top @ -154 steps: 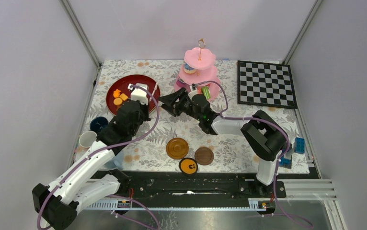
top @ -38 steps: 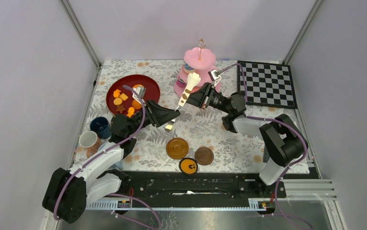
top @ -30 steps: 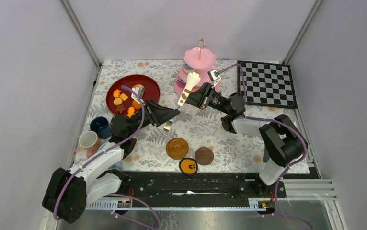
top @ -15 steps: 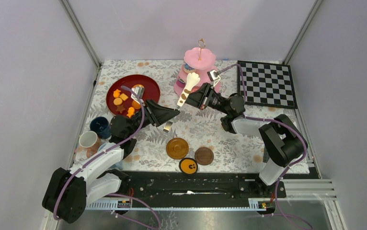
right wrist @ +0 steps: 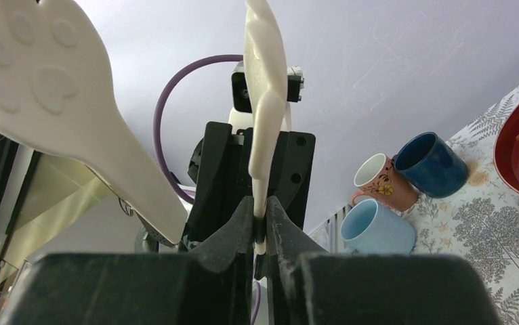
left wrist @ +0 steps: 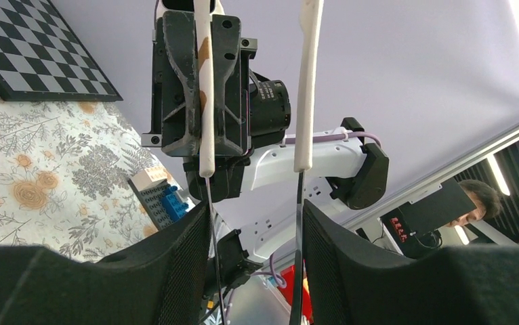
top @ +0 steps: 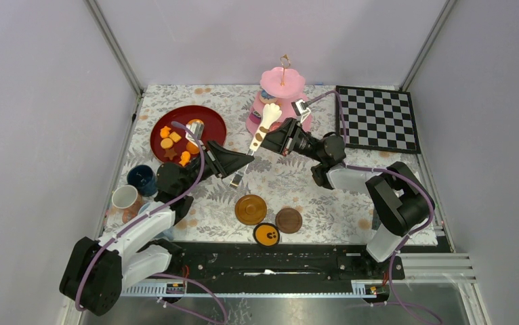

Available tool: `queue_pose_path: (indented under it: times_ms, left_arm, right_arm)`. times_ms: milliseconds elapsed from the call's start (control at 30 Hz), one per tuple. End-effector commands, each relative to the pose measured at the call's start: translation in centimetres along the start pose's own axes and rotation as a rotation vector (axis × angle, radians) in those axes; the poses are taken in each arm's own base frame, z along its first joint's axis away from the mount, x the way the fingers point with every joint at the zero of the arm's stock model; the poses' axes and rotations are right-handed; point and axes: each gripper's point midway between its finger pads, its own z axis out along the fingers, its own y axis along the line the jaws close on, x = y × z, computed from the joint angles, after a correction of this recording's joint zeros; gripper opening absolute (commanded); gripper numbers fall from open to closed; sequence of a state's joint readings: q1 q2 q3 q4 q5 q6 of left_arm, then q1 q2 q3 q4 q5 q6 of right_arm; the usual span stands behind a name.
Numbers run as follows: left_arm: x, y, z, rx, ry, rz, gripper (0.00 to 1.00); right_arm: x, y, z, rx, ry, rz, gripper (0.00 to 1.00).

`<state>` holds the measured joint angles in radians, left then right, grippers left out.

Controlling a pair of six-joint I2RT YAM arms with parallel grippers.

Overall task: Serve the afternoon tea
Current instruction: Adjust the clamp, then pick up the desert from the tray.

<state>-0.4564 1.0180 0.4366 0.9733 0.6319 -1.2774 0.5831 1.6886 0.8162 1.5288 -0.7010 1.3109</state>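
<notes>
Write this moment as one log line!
right gripper: shut on one arm of white paw-shaped tongs | left gripper: clasping both arms | pink three-tier cake stand: behind tongs

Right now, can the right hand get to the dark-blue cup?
Probably not. The dark-blue cup sits at the far left, the left arm lies in between, and the right hand is shut on the white tongs.

1. The left gripper [top: 243, 158] has left the red plate [top: 211, 115] at far left and swung right to mid-tabletop, uncovering more orange pastries [top: 186, 159].
2. The right gripper [top: 272, 140] has risen at the pink cake stand [top: 282, 82]'s near side and now points left.
3. The cream paw tongs [top: 261, 131] now span both grippers, one leg clamped by the right.
4. The left gripper's jaws have opened partway around the legs.
</notes>
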Motion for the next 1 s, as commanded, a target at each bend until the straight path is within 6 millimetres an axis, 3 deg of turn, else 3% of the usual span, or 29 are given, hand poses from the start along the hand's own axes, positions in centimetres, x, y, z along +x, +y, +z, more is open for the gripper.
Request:
queue_pose_path:
  times_ms: [0,100,267,500,733,967]
  left_arm:
    - [-1.0,-2.5,0.0,0.072,-0.043,0.091,0.50]
    - [-1.1,-2.4,0.0,0.049,-0.048,0.106,0.48]
    - [-1.3,-2.0,-0.1,0.007,-0.050,0.118,0.47]
    - [-2.4,-0.2,-0.7,-0.156,-0.053,0.140,0.47]
    - [-5.8,3.2,-4.2,-0.456,-0.051,0.202,0.49]
    - [-9.3,8.2,-9.6,-0.933,0.079,0.249,0.48]
  right_arm:
    - [-0.5,4.1,0.5,-0.151,-0.009,-0.136,0.14]
    - [-0.6,4.0,0.5,-0.149,-0.013,-0.134,0.25]
    - [-0.9,3.5,0.2,-0.121,-0.037,-0.114,0.60]
    - [-1.7,1.3,-1.3,0.005,-0.095,-0.083,0.85]
    - [-1.3,-1.3,-4.1,0.143,-0.106,-0.115,0.97]
    - [-0.1,-7.2,-6.6,0.325,-0.089,-0.184,1.00]
